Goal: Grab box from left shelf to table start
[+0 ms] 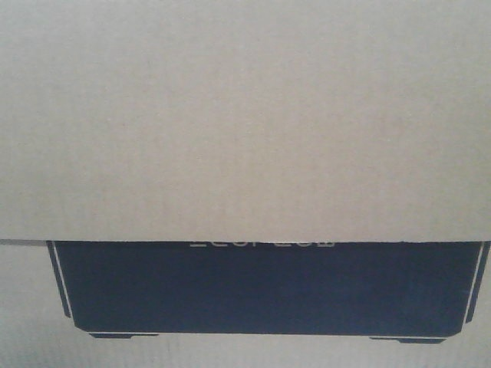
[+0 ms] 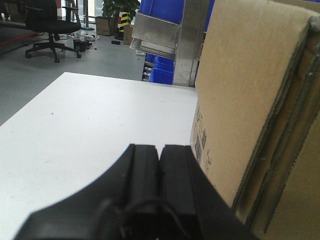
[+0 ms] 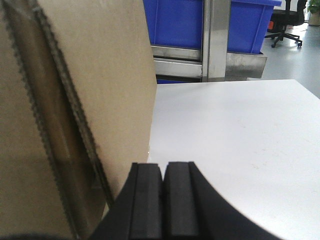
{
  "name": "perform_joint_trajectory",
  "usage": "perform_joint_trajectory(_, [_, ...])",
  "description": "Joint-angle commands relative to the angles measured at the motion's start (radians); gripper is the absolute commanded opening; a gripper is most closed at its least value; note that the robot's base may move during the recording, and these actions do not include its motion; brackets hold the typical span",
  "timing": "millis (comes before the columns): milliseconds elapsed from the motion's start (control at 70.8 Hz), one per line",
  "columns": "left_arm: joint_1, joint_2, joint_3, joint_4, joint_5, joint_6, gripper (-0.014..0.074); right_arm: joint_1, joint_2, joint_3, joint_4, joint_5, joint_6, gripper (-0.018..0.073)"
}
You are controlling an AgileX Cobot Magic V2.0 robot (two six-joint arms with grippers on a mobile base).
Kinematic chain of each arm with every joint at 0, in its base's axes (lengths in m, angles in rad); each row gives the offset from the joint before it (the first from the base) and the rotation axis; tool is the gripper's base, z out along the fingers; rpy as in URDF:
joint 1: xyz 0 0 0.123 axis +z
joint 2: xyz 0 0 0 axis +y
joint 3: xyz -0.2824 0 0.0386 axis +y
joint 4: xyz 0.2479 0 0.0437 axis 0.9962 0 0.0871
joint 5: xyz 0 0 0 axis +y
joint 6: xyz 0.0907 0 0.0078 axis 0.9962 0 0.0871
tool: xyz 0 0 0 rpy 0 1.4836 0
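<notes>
The brown cardboard box (image 1: 245, 123) fills the front view, its black printed panel (image 1: 261, 287) with thin white outline low in the frame. In the left wrist view the box (image 2: 240, 100) stands over the white table (image 2: 90, 125), right of my left gripper (image 2: 160, 147), which is shut and empty beside the box's side. In the right wrist view the box (image 3: 75, 100) is left of my right gripper (image 3: 164, 165), also shut and empty against its other side. The silver shelf rail (image 3: 200, 60) shows behind the table.
Blue plastic bins (image 3: 175, 22) sit on the metal shelving behind the table; they also show in the left wrist view (image 2: 162, 70). A black office chair (image 2: 50, 25) stands on the grey floor far left. The white table (image 3: 240, 135) extends right of the box.
</notes>
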Motion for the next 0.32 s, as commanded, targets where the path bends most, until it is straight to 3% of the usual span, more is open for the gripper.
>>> perform_joint_trajectory(0, [0.0,-0.011,-0.001,-0.007,-0.089,-0.002,-0.0104,-0.005,-0.009,-0.017,0.0,-0.089,0.002,0.0057])
perform_joint_trajectory(311, [0.0,-0.011,-0.001,-0.007,-0.089,-0.002,-0.0104,-0.005,-0.009,-0.017,0.0,-0.089,0.002,0.0057])
